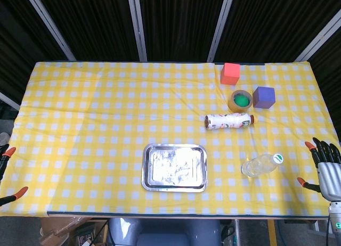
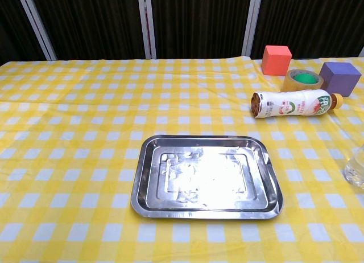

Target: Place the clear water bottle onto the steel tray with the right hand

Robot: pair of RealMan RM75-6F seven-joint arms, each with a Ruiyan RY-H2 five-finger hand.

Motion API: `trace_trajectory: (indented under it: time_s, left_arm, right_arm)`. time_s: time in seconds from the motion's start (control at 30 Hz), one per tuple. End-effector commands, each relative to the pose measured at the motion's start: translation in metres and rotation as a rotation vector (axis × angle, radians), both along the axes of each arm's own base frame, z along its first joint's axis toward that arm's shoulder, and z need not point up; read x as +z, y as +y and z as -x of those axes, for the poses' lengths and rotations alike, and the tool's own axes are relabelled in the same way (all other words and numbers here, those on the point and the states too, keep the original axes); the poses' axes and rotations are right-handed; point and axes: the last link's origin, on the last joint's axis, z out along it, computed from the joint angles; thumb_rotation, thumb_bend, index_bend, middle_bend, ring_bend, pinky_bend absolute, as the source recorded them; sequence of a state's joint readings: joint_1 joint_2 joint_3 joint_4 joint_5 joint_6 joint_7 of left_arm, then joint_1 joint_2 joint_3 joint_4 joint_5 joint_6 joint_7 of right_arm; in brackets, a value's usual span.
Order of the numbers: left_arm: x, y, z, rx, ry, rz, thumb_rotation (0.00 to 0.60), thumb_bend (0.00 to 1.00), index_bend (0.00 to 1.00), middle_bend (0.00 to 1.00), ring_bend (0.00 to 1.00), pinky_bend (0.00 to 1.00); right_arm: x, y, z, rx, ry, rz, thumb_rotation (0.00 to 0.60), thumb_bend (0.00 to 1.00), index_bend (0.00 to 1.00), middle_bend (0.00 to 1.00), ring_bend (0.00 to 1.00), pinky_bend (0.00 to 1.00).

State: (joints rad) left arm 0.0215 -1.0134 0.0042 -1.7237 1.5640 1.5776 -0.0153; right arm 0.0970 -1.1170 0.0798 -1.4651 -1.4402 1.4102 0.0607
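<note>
The clear water bottle (image 1: 259, 165) stands upright on the yellow checked cloth, white cap on top; the chest view shows only its base (image 2: 355, 168) at the right edge. The empty steel tray (image 1: 174, 167) (image 2: 206, 176) sits left of it, near the table's front edge. My right hand (image 1: 326, 167) hovers at the table's right edge, to the right of the bottle and apart from it, fingers spread and holding nothing. My left hand (image 1: 6, 171) shows only orange-tipped fingers at the far left edge, holding nothing.
A white drink bottle (image 1: 229, 120) (image 2: 294, 103) lies on its side behind the clear one. Further back are a tape roll (image 1: 241, 100) (image 2: 303, 79), a purple cube (image 1: 264, 97) (image 2: 339, 77) and a red cube (image 1: 230, 73) (image 2: 277, 60).
</note>
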Motion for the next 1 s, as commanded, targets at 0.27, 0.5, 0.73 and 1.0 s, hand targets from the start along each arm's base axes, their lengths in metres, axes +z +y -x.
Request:
trace_trajectory:
  time_s: [0.27,0.5,0.73,1.0]
  left_arm:
    - [0.001,-0.003,-0.004,-0.014,-0.001,-0.007,0.600,0.16,0.05,0.00,0.00,0.00]
    - [0.000,-0.001,-0.004,-0.018,-0.004,-0.002,0.600,0.16,0.05,0.00,0.00,0.00]
    - [-0.003,0.002,-0.001,-0.004,-0.038,0.019,0.600,0.16,0.05,0.00,0.00,0.00]
    - [-0.020,0.009,-0.009,-0.051,-0.300,0.130,0.600,0.10,0.05,0.00,0.00,0.00]
  right_arm:
    - [0.000,0.001,-0.001,0.007,0.004,-0.004,0.600,0.07,0.13,0.04,0.00,0.00]
    - [0.004,0.004,-0.003,0.015,-0.003,0.010,0.600,0.07,0.13,0.04,0.00,0.00]
    - [0.004,0.005,-0.002,0.012,-0.001,0.002,0.600,0.06,0.13,0.04,0.00,0.00]
    - [0.005,0.005,-0.002,0.016,-0.011,0.007,0.600,0.06,0.13,0.04,0.00,0.00]
